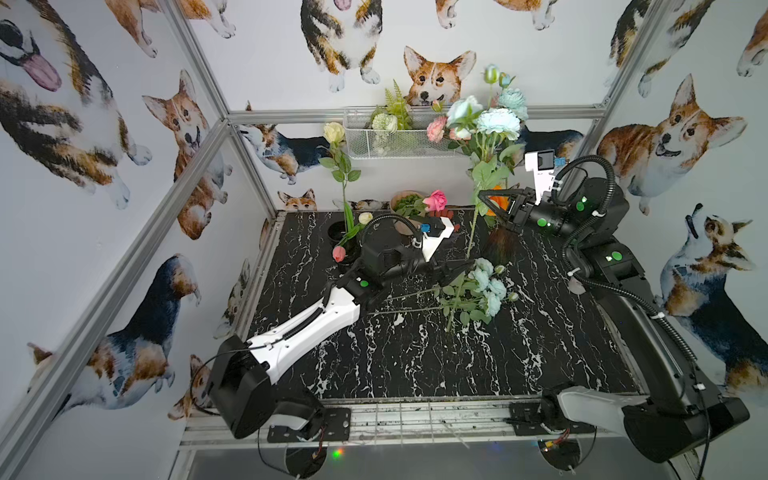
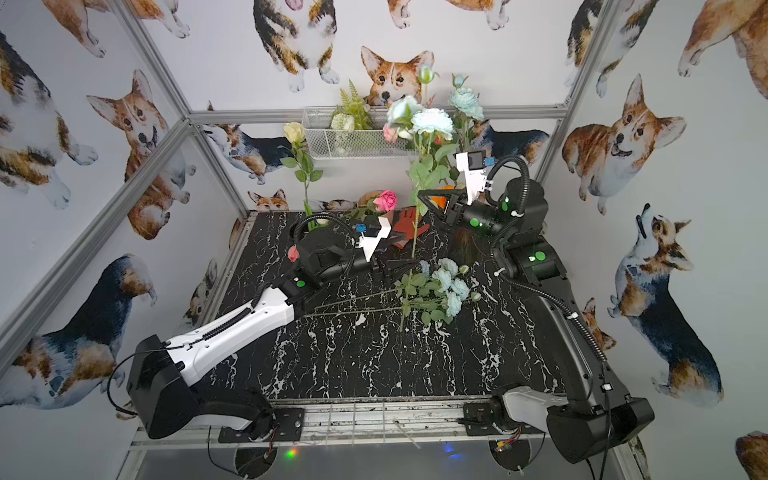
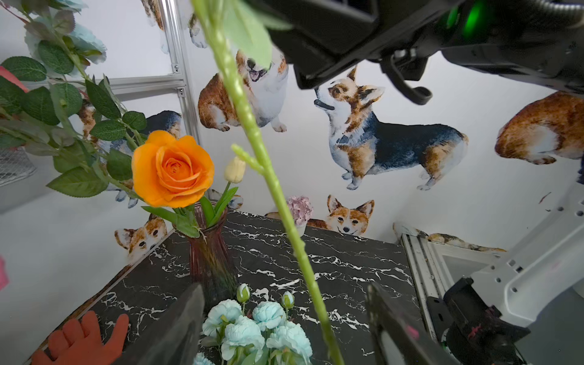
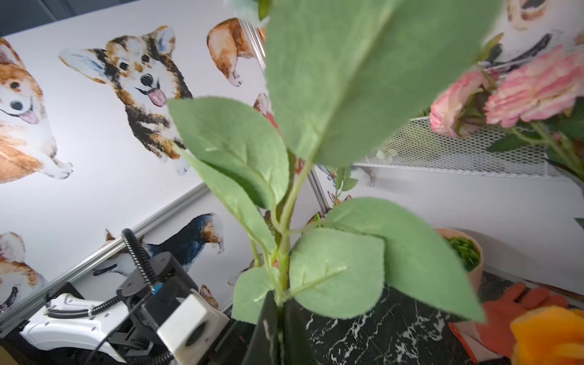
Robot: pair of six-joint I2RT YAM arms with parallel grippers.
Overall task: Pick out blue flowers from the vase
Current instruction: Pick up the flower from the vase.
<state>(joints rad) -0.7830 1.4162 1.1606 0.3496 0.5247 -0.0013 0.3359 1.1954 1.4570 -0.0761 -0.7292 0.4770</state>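
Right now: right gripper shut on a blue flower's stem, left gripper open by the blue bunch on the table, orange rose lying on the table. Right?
No: the rose stands in the vase, not on the table; the left wrist view shows it. Rest holds: right gripper shut on the stem, left gripper open by the bunch.

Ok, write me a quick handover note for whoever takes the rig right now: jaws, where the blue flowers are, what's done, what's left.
Right gripper: jaws shut on a blue flower stem, lifted clear of the vase.
Left gripper: jaws open, empty, above the blue bunch lying on the table.
Done: one bunch out on the table; the held stem out, in the air.
Left: lay the held stem by the bunch. Leave the orange rose and pink ones. A pale blue bloom near them may sit in the vase; check.
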